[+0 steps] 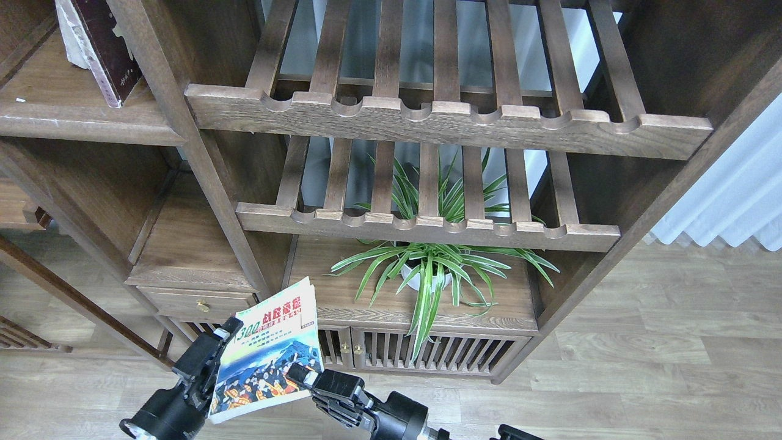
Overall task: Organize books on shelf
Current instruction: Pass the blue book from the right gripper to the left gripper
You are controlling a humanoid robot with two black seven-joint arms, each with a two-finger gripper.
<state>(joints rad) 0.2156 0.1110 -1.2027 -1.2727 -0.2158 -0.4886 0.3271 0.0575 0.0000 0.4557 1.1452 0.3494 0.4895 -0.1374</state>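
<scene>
Right jaws: the right gripper (300,374) pinches the lower right corner of the "300" paperback (266,357), fingers closed on the cover edge.
Left jaws: the left gripper (211,353) sits against the book's left edge; whether its fingers are spread or clamped I cannot tell, since the cover hides one side.
Paperback: held in the air, near and low in the scene, cover up, tilted with its top toward the cabinet, mountain picture and crowd on the lower half.
Maroon book (98,46): far left, top corner, leaning on the shelf (55,101), well apart from the paperback.
Shelf: a flat dark plank, a white speck near its left edge.
Slatted racks (446,122): two, stacked right of the shelf.
Plant (427,275): a white pot on the low cabinet top, right of the paperback.
</scene>
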